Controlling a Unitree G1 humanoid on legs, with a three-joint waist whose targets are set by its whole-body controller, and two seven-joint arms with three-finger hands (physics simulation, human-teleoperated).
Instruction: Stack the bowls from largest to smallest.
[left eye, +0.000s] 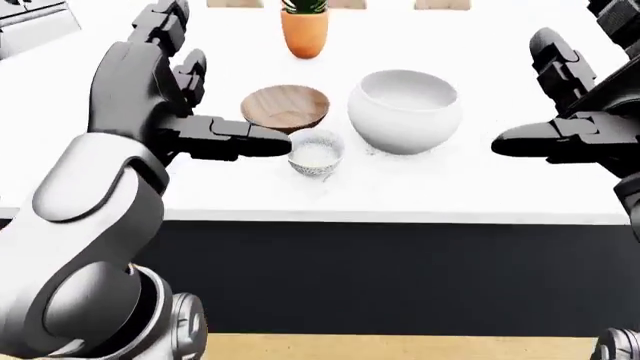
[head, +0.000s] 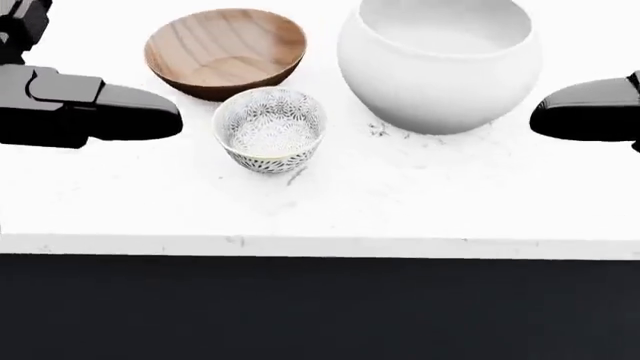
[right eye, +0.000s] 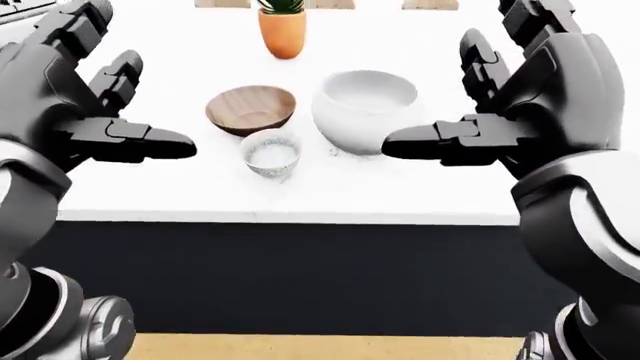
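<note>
Three bowls stand on the white counter (head: 420, 210). The large white bowl (head: 440, 60) is at the right. The wooden bowl (head: 224, 51) is at the left of it. The small patterned bowl (head: 270, 129) stands just below the wooden one, touching or nearly touching it. My left hand (right eye: 120, 112) is open and empty, held above the counter to the left of the small bowl. My right hand (right eye: 460, 112) is open and empty, to the right of the white bowl. All bowls stand apart, none nested.
An orange vase (left eye: 304, 31) with a plant stands at the top of the counter beyond the bowls. The counter's near edge (head: 320, 246) runs across the view with a dark front below it. Chair backs show at the top edge.
</note>
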